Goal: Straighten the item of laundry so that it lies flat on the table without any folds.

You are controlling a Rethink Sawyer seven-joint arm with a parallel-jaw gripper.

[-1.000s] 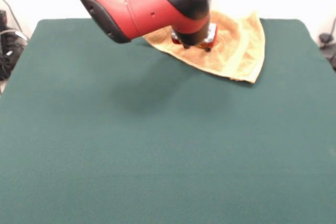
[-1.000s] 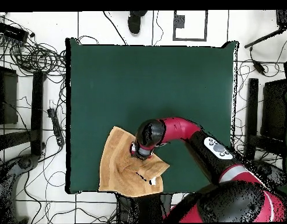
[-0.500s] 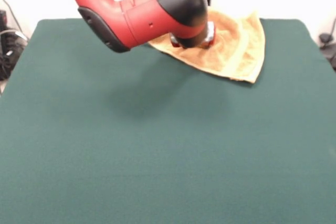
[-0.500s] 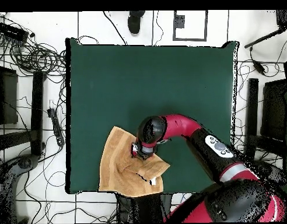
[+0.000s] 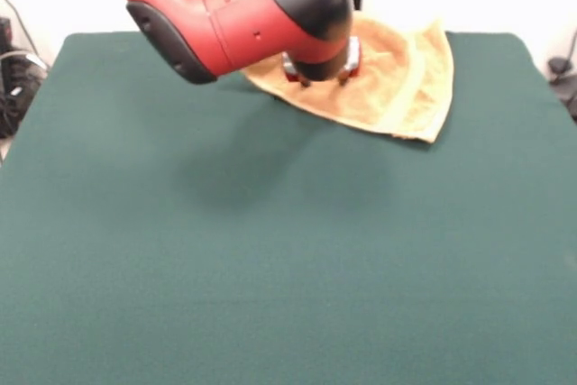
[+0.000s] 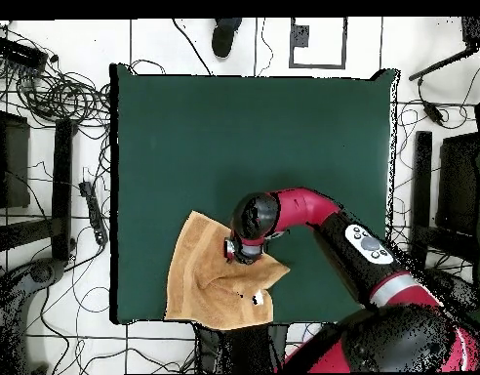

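1. The towel point(image 5: 388, 78) lies at the far edge of the green counter point(image 5: 270, 268) in the front view, right of centre; in the overhead view the towel point(image 6: 200, 283) sits at the counter's point(image 6: 254, 137) bottom edge, toward the left corner, nearest the robot's base.
2. The cloth is not flat; in the front view one corner points down toward the camera at the right; a flat woven band runs along its right side; the overhead view shows a folded flap and creases across the right half, with a small white tag point(image 6: 256, 299) near the lower edge.
3. The red and black arm point(image 5: 234, 15) comes in from the upper left in the front view and bends down over the towel; in the overhead view the arm point(image 6: 312, 220) reaches from the lower right.
4. The gripper point(image 5: 317, 76) hangs under the black wrist, over the towel's left part in the front view; in the overhead view the gripper point(image 6: 240, 252) is over the towel's upper right edge.
5. The fingers are mostly hidden by the wrist; they are spread apart; whether they touch the cloth or hang just above it cannot be told.
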